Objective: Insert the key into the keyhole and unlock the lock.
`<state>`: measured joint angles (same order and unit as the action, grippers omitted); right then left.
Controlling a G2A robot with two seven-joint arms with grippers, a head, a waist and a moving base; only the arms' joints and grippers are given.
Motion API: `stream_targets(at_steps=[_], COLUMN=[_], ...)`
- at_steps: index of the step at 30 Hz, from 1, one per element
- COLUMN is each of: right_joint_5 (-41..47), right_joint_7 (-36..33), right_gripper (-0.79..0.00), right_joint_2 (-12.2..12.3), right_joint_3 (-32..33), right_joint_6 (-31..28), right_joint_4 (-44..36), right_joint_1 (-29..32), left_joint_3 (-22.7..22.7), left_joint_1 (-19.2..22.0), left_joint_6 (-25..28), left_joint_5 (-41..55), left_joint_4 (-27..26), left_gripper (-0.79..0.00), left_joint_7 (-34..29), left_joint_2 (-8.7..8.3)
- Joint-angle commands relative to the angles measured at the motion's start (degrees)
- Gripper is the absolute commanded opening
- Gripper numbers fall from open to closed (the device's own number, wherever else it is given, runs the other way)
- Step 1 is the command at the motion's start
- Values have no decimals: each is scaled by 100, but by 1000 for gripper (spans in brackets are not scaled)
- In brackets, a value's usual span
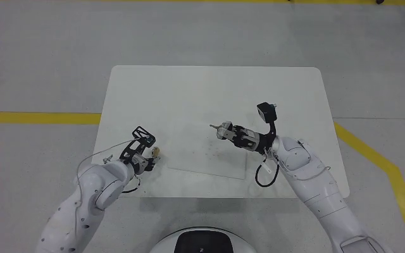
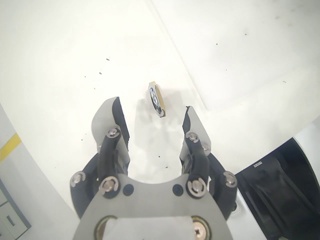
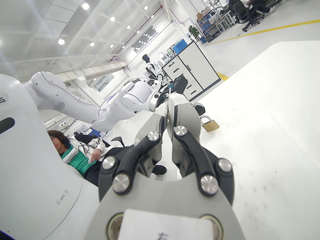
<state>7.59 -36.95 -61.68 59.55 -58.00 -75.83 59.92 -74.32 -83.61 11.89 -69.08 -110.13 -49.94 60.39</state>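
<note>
Holding the released left hand [image 2: 152,105] just beside the lock [image 2: 157,99]. Grasping the key [image 1: 215,127] in the right hand [image 3: 168,109], well apart.

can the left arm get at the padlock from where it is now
Probably yes: the left gripper has its fingers open, and the padlock sits on the table right at the gap between them, with nothing in the way.

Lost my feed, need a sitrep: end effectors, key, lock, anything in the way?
Left end effector open by the lock, not gripping. Right end effector shut on key, well apart from lock. Nothing seen between them.
</note>
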Motion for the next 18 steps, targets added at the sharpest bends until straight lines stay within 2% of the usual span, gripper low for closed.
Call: stream_targets(at_steps=[1,15,18], right_joint_5=[0,0,0], right_joint_7=[0,0,0], right_gripper=[-785,-785,-785], right_joint_2=[0,0,0], right_joint_3=[0,0,0], right_joint_6=[0,0,0], right_joint_4=[0,0,0], right_joint_1=[0,0,0], left_joint_3=[5,96,77], left_joint_1=[13,85,72], left_joint_6=[-45,-137,-209], left_joint_5=[-21,117,119], left_joint_4=[-11,211,193], left_gripper=[-406,-446,-511], left_joint_7=[3,240,293], left_joint_2=[4,46,51])
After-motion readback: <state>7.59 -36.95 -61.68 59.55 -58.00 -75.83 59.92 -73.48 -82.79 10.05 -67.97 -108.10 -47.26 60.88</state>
